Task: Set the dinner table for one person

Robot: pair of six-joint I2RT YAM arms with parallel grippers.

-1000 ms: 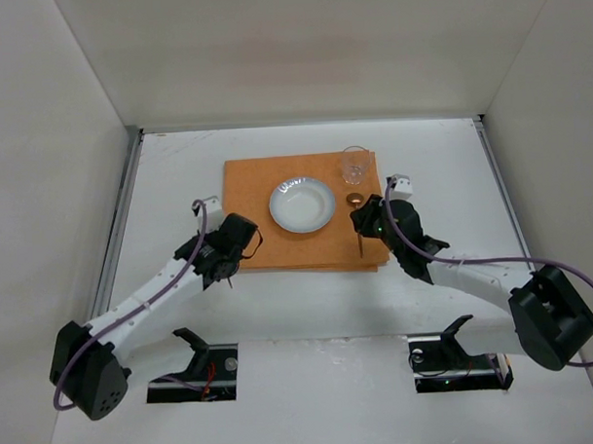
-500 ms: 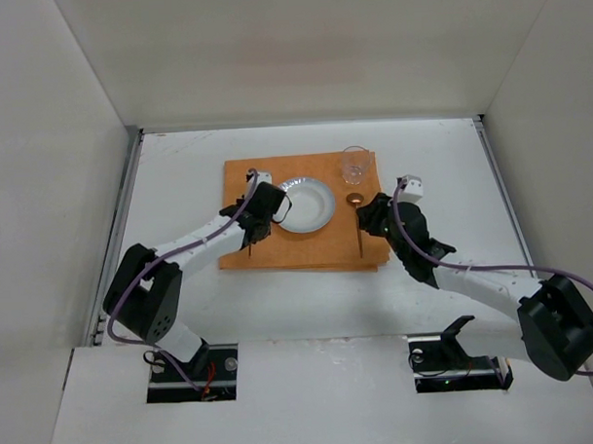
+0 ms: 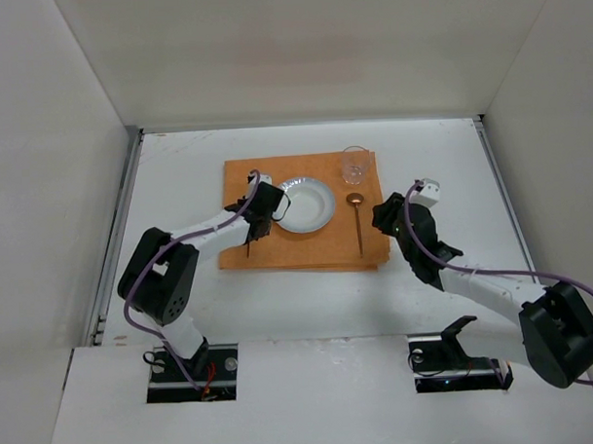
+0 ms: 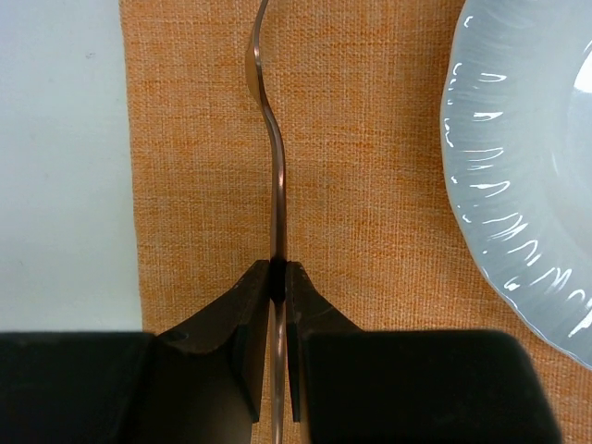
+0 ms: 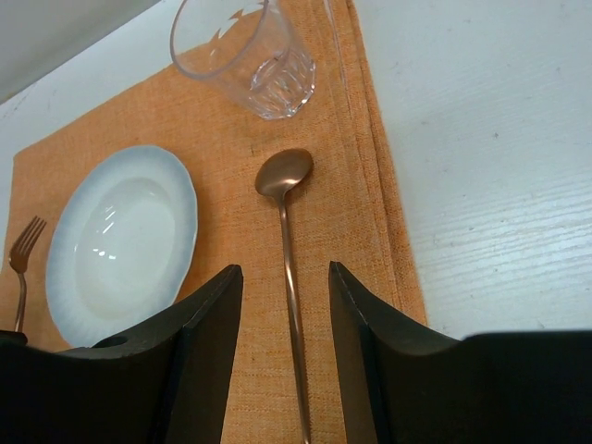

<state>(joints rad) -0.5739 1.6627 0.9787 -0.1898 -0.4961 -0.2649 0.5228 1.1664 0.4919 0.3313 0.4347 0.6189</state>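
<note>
Top external: left arm [image 3: 204,230] reaches over mat [image 3: 307,253], left claw [image 4: 280,268] clamping fork [image 4: 277,185]; right claw [image 5: 285,273] parted, near spoon [image 5: 285,176].

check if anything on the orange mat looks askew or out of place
Only the fork: left of the plate, it is turned on its edge, pinched in the shut left claw, not lying flat. The spoon lies straight right of the plate, the glass stands upright beyond it, and nothing is spilled.
</note>
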